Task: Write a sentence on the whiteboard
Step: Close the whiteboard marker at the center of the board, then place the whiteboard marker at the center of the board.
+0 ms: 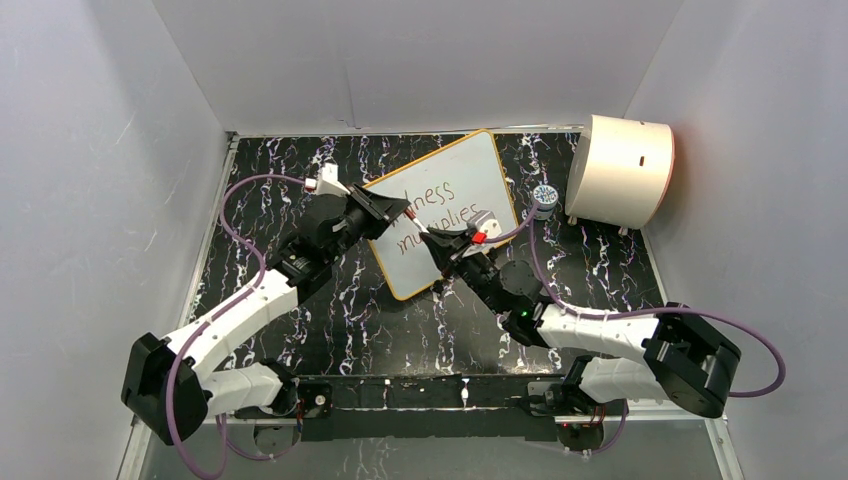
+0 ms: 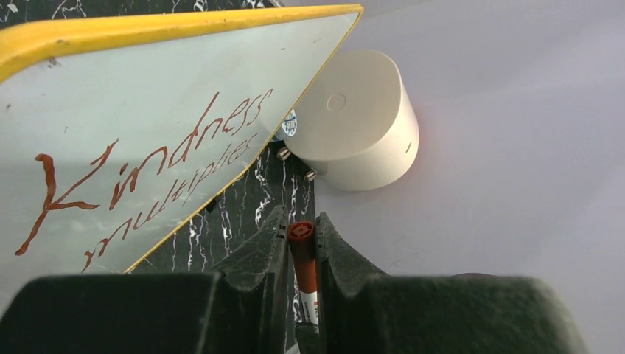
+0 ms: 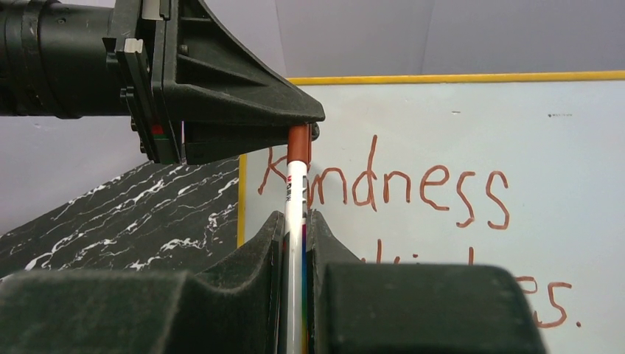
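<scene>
pinching 1 marker [image 3: 297,193] with left gripper [image 2: 301,234] and right gripper [image 3: 295,230] above the whiteboard [image 1: 478,160]; might slip if yanked, smearing the sentence [image 3: 413,188].

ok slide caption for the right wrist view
Right claw holds the marker, left claw pinches its red cap, sentence on the whiteboard behind.

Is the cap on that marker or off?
On. The red cap sits flush on the white marker barrel, no tip showing; the left gripper pinches the cap, the right gripper the barrel.
</scene>
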Motion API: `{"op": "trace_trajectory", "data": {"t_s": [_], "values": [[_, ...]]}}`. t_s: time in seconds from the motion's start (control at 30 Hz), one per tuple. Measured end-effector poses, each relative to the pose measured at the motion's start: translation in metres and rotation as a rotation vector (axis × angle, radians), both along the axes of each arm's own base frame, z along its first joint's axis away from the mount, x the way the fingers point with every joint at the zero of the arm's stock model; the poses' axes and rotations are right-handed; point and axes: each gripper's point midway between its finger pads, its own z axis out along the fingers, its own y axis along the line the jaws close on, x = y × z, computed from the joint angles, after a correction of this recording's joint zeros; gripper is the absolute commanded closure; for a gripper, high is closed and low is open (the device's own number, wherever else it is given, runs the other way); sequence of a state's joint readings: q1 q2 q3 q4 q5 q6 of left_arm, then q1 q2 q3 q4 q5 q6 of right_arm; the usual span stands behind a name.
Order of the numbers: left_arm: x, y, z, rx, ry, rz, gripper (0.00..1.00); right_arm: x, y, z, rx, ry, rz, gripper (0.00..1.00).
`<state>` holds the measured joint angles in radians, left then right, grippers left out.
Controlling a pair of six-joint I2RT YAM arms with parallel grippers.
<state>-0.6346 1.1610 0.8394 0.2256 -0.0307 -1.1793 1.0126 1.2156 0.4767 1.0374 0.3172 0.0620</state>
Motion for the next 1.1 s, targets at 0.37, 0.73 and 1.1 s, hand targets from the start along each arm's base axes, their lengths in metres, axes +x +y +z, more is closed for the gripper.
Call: {"op": "trace_trajectory", "data": {"t_s": [0.37, 0.73, 1.1], "values": [[-0.005, 0.013, 0.007, 0.009, -0.038, 0.046, 0.92, -0.002, 0.01, 0.005, -0.01, 0.007, 0.038, 1.0], [-0.026, 0.029, 0.01, 0.384, -0.115, -0.033, 0.35, 0.001, -0.035, -0.013, -0.13, 0.133, -0.083, 1.0], [0.029, 0.154, 0.027, 0.648, -0.132, 0.248, 0.21, 0.003, -0.127, -0.087, -0.306, 0.452, -0.425, 1.0]]}}
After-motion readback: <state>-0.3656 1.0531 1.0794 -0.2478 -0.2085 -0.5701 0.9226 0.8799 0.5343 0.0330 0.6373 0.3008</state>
